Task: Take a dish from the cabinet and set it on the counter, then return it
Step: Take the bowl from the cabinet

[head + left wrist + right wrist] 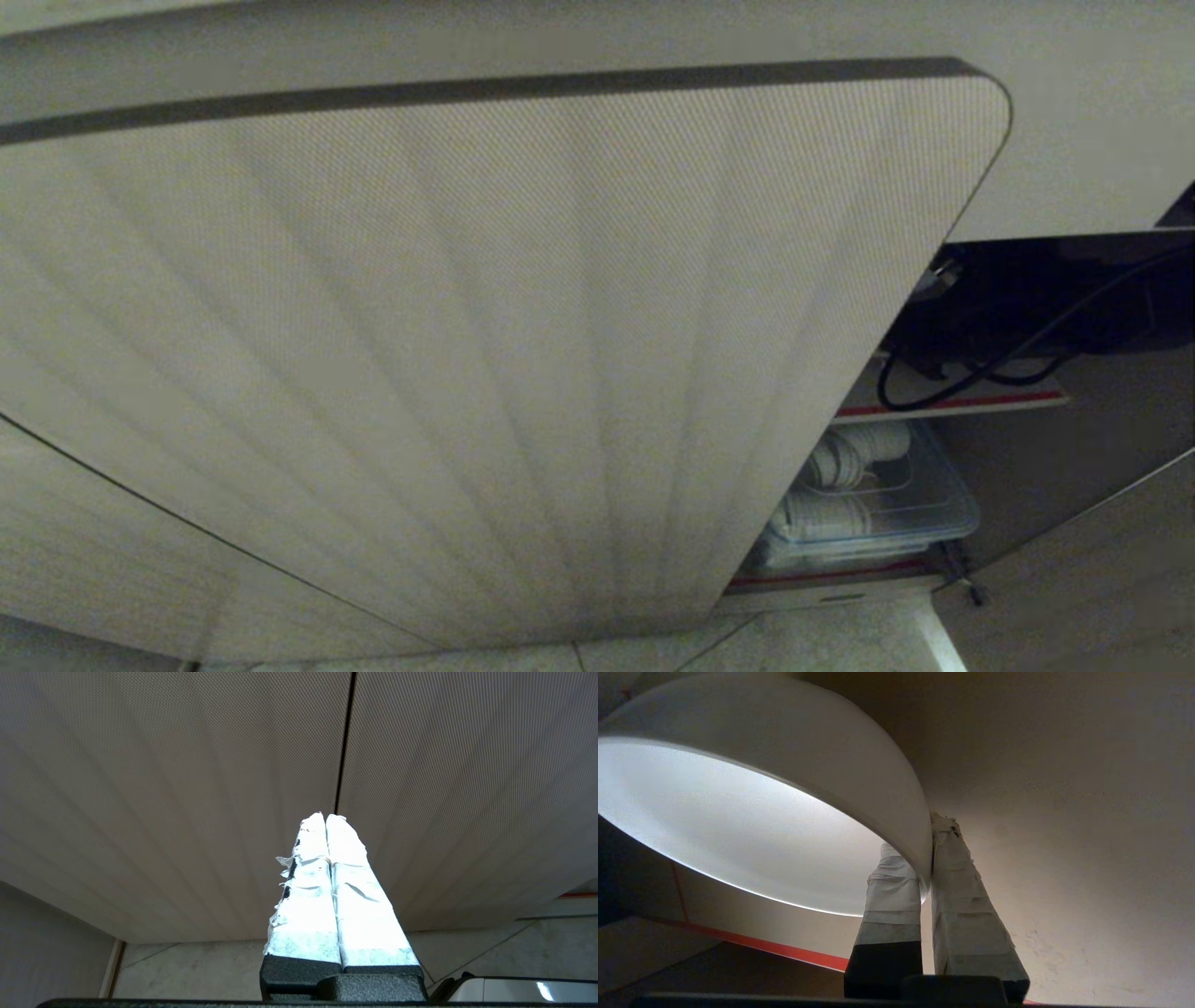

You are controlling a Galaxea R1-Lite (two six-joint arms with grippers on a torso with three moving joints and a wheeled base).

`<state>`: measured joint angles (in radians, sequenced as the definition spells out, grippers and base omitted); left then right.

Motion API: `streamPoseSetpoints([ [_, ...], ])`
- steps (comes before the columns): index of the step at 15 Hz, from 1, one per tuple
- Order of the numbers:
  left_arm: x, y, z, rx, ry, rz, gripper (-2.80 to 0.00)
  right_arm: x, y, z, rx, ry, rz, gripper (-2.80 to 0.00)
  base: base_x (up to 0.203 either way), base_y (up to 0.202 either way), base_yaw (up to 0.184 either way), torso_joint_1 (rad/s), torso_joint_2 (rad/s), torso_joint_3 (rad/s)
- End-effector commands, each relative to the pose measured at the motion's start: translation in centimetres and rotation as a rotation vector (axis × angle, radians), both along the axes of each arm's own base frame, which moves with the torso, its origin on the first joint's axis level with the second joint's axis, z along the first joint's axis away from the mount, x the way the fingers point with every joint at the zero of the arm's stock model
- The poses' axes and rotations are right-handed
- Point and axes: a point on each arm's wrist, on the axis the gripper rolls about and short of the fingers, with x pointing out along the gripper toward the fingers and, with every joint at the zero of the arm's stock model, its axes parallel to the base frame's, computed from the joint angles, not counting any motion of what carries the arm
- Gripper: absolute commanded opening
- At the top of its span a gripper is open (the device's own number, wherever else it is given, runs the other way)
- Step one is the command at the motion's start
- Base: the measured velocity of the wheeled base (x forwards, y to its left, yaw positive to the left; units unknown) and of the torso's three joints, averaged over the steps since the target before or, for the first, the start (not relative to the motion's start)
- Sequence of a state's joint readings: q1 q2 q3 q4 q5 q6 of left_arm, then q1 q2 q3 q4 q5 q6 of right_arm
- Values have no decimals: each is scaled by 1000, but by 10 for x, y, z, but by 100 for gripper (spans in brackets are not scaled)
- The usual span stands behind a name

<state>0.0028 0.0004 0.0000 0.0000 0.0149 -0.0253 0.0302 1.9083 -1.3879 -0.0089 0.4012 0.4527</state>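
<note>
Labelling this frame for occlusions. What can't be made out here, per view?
- Head view: the fluted cabinet door fills the frame and hides most of the cabinet interior; only part of the right arm shows.
- Head view: items in the clear bin are too blurred to identify.
- Right wrist view: the dish pinched at its rim by the right gripper is cut off by the frame edge; its foot and logo don't show.
- Left wrist view: the shut left gripper faces door panels only.

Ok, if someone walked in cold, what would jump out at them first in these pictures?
The beige fluted cabinet door swamps most of the head view, closed beside shelves holding a clear bin of white dishes. In the right wrist view, the right gripper pinches the rim of the white bowl, one finger inside and one outside. The left gripper hangs shut before the closed doors.
</note>
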Motion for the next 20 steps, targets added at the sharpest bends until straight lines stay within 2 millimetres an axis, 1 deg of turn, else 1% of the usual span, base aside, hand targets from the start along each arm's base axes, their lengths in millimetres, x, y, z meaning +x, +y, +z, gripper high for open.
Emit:
streamPoseSetpoints([
  [1, 0, 0, 0, -1, 0, 1, -280, -3, 0, 9, 30, -14, -8, -280, 0, 0, 0, 0, 0, 0],
  [4, 0, 0, 0, -1, 0, 1, -280, -2, 0, 14, 98, 9, -17, -280, 0, 0, 0, 0, 0, 0],
  [9, 0, 0, 0, -1, 0, 1, -280, -8, -1, 10, 114, 112, -16, -280, 0, 0, 0, 0, 0, 0],
  [13, 0, 0, 0, -1, 0, 1, -280, -6, -1, 18, 189, 151, -60, -280, 0, 0, 0, 0, 0, 0],
  [20, 0, 0, 0, -1, 0, 1, -280, -5, -2, 22, 251, 158, -77, -280, 0, 0, 0, 0, 0, 0],
])
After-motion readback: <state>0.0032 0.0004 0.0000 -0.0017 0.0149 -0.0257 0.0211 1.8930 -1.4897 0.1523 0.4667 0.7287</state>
